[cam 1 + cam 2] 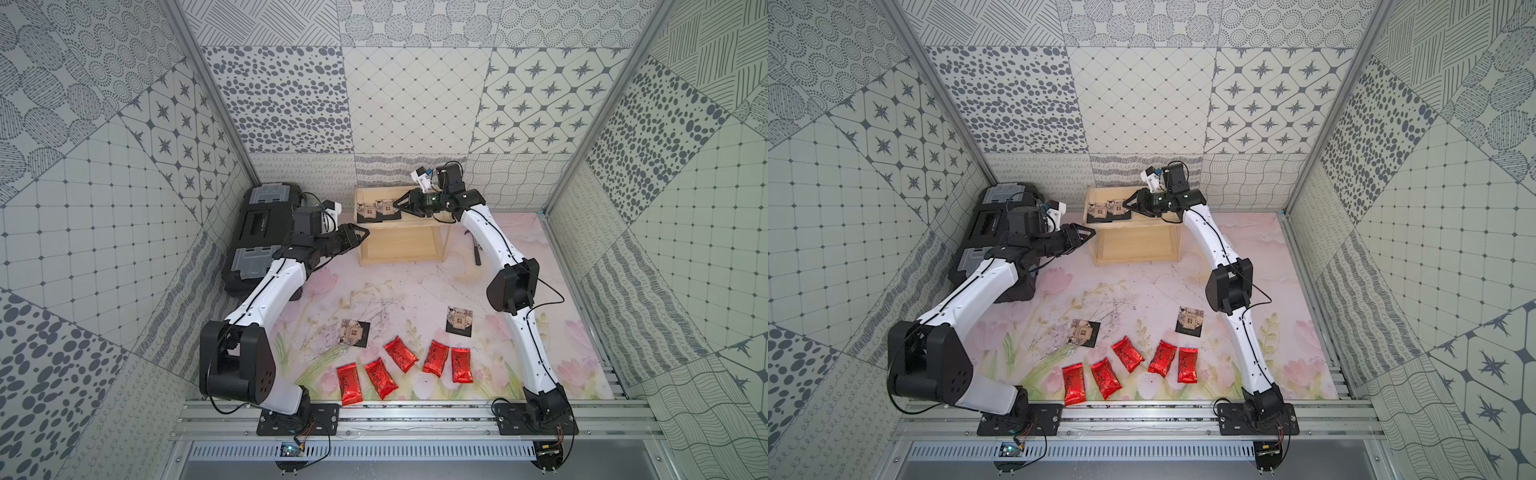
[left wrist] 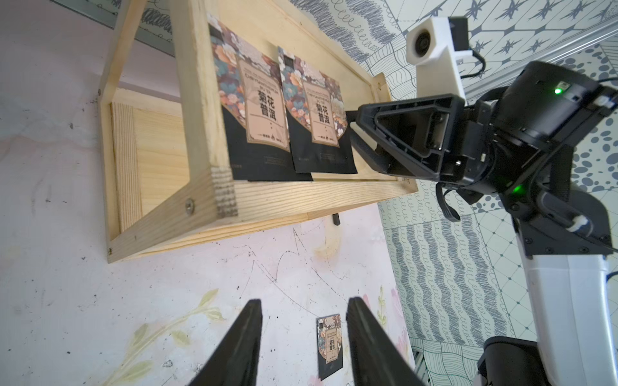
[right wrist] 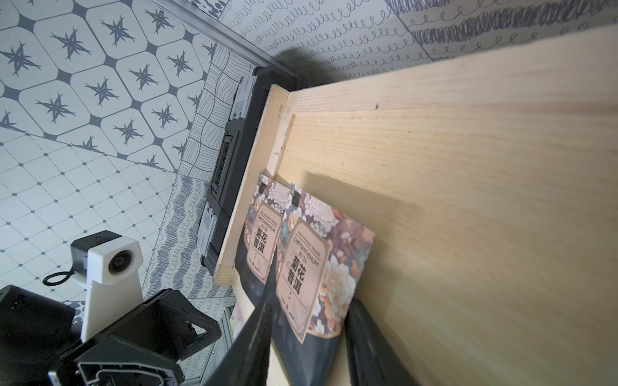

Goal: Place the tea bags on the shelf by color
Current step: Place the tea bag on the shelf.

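Note:
The pale wooden shelf (image 1: pixel 401 245) (image 1: pixel 1133 247) (image 2: pixel 197 133) stands at the back of the table. Two black tea bags (image 1: pixel 368 210) (image 1: pixel 385 206) lie side by side on its top tier, seen close up in the left wrist view (image 2: pixel 257 110) (image 2: pixel 321 117). My right gripper (image 1: pixel 400 206) (image 3: pixel 312 302) is open, its fingers straddling the near end of the right-hand sachet (image 3: pixel 311 267). My left gripper (image 1: pixel 362 235) (image 2: pixel 305 300) hovers open and empty by the shelf's left end. Two more black tea bags (image 1: pixel 354 332) (image 1: pixel 459 319) and several red ones (image 1: pixel 400 354) lie on the front of the table.
A black toolbox (image 1: pixel 262 232) (image 3: pixel 234 160) with grey latches fills the back left corner, under my left arm. A small dark tool (image 1: pixel 478 253) lies on the table right of the shelf. A metal rail (image 1: pixel 415 415) runs along the front edge.

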`<state>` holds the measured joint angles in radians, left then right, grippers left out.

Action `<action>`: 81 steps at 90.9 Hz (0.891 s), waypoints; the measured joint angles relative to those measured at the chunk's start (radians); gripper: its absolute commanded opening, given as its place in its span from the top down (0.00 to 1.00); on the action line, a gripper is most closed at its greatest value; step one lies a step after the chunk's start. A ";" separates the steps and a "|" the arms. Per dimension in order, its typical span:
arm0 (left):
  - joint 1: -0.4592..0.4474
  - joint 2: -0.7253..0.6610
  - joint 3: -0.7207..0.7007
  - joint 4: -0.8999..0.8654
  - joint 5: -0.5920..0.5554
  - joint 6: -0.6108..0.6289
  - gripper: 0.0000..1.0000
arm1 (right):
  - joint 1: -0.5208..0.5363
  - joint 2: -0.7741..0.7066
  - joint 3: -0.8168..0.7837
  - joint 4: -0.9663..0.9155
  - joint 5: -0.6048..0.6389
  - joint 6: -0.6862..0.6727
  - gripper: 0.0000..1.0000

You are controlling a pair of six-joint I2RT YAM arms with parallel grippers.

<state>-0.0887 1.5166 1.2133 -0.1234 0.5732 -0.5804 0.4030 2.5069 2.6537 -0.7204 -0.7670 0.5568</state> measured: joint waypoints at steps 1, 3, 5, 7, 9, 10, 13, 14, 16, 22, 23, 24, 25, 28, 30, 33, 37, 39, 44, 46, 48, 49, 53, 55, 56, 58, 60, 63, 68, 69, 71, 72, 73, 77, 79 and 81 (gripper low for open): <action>0.000 0.000 0.000 0.000 0.000 0.000 0.53 | 0.000 0.000 0.000 -0.001 0.000 0.000 0.60; 0.000 0.000 -0.001 0.000 0.000 0.000 0.54 | 0.000 0.000 0.000 -0.002 -0.001 -0.002 0.60; 0.000 0.000 -0.001 0.000 0.000 0.000 0.53 | 0.000 0.000 0.000 -0.002 -0.002 -0.004 0.60; 0.000 0.000 -0.002 0.000 0.000 0.000 0.53 | 0.000 0.000 0.000 -0.003 -0.002 -0.007 0.60; 0.000 0.000 -0.002 0.000 0.000 0.000 0.53 | 0.000 0.000 0.000 -0.004 -0.002 -0.008 0.60; 0.000 0.000 -0.002 0.000 0.000 0.000 0.53 | 0.000 0.000 0.000 -0.004 -0.002 -0.010 0.60; 0.000 0.000 -0.003 0.000 0.000 0.000 0.54 | 0.000 0.000 0.000 -0.005 -0.002 -0.013 0.59; 0.000 -0.001 -0.004 0.000 0.000 0.000 0.53 | 0.000 0.000 0.000 -0.005 -0.002 -0.014 0.59; 0.000 -0.001 -0.005 0.000 0.000 0.000 0.53 | 0.000 0.000 0.000 -0.005 -0.002 -0.016 0.59; 0.000 -0.003 -0.006 0.000 0.000 0.000 0.53 | 0.000 0.000 0.000 -0.006 -0.002 -0.021 0.57; 0.000 -0.003 -0.006 0.000 0.000 0.000 0.53 | 0.000 0.000 0.000 -0.006 -0.002 -0.022 0.57; 0.000 -0.004 -0.006 0.000 0.000 0.000 0.53 | 0.000 0.000 0.000 -0.006 -0.002 -0.023 0.56; 0.000 -0.004 -0.006 0.000 0.000 0.000 0.53 | 0.001 -0.001 0.000 -0.007 -0.002 -0.023 0.56; 0.000 -0.005 -0.006 0.000 0.000 0.000 0.54 | 0.001 -0.001 0.000 -0.007 -0.002 -0.026 0.55; 0.000 -0.006 -0.006 0.000 0.000 0.000 0.53 | 0.001 -0.002 0.000 -0.007 -0.002 -0.029 0.54; 0.000 -0.006 -0.006 0.001 0.000 0.000 0.53 | 0.001 -0.002 0.000 -0.008 -0.002 -0.032 0.53; 0.000 -0.006 -0.008 0.002 0.001 0.000 0.54 | 0.001 -0.005 0.000 -0.010 -0.002 -0.035 0.52; 0.000 -0.006 -0.008 0.003 0.001 0.000 0.54 | 0.000 -0.006 -0.001 -0.011 -0.002 -0.038 0.51; 0.000 -0.006 -0.011 0.006 0.001 -0.001 0.54 | 0.000 -0.009 -0.004 -0.015 -0.002 -0.042 0.50; 0.000 -0.006 -0.011 0.006 0.002 -0.001 0.54 | 0.000 -0.011 -0.005 -0.016 -0.001 -0.043 0.49; 0.000 -0.006 -0.012 0.006 0.002 -0.002 0.54 | 0.000 -0.014 -0.008 -0.017 0.000 -0.046 0.49; 0.000 -0.006 -0.013 0.007 0.002 -0.003 0.54 | 0.000 -0.015 -0.010 -0.018 0.001 -0.045 0.47; 0.001 -0.007 -0.014 0.008 0.002 -0.004 0.54 | 0.000 -0.019 -0.013 -0.020 0.002 -0.051 0.43; 0.001 -0.008 -0.016 0.008 0.002 -0.005 0.54 | 0.000 -0.021 -0.013 -0.023 0.005 -0.051 0.41; 0.001 -0.008 -0.016 0.009 0.003 -0.006 0.54 | 0.000 -0.021 -0.013 -0.023 0.005 -0.054 0.41; 0.001 -0.010 -0.018 0.009 0.003 -0.010 0.54 | 0.000 -0.024 -0.013 -0.025 0.010 -0.054 0.40; 0.001 -0.010 -0.019 0.010 0.003 -0.011 0.55 | 0.000 -0.027 -0.014 -0.028 0.012 -0.059 0.39; 0.001 -0.011 -0.022 0.012 0.004 -0.016 0.55 | 0.000 -0.030 -0.014 -0.034 0.019 -0.061 0.39; 0.001 -0.011 -0.027 0.019 0.007 -0.024 0.55 | 0.000 -0.034 -0.014 -0.045 0.031 -0.067 0.38; 0.001 -0.011 -0.029 0.022 0.007 -0.026 0.55 | 0.000 -0.035 -0.014 -0.047 0.034 -0.068 0.38; 0.001 -0.011 -0.031 0.024 0.008 -0.029 0.55 | 0.000 -0.036 -0.014 -0.049 0.037 -0.069 0.38; 0.001 -0.011 -0.032 0.026 0.009 -0.031 0.55 | 0.000 -0.036 -0.014 -0.049 0.039 -0.070 0.38; 0.001 -0.011 -0.033 0.027 0.009 -0.032 0.55 | 0.000 -0.037 -0.014 -0.050 0.041 -0.071 0.38; 0.001 -0.012 -0.037 0.030 0.011 -0.040 0.55 | 0.000 -0.040 -0.014 -0.056 0.054 -0.075 0.38; 0.001 -0.014 -0.040 0.031 0.011 -0.045 0.55 | 0.000 -0.042 -0.014 -0.061 0.062 -0.077 0.38; 0.001 -0.016 -0.042 0.031 0.011 -0.047 0.56 | 0.000 -0.044 -0.014 -0.066 0.067 -0.079 0.38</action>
<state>-0.0879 1.5009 1.1709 -0.0925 0.5842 -0.6277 0.4026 2.4626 2.6396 -0.7868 -0.6998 0.4778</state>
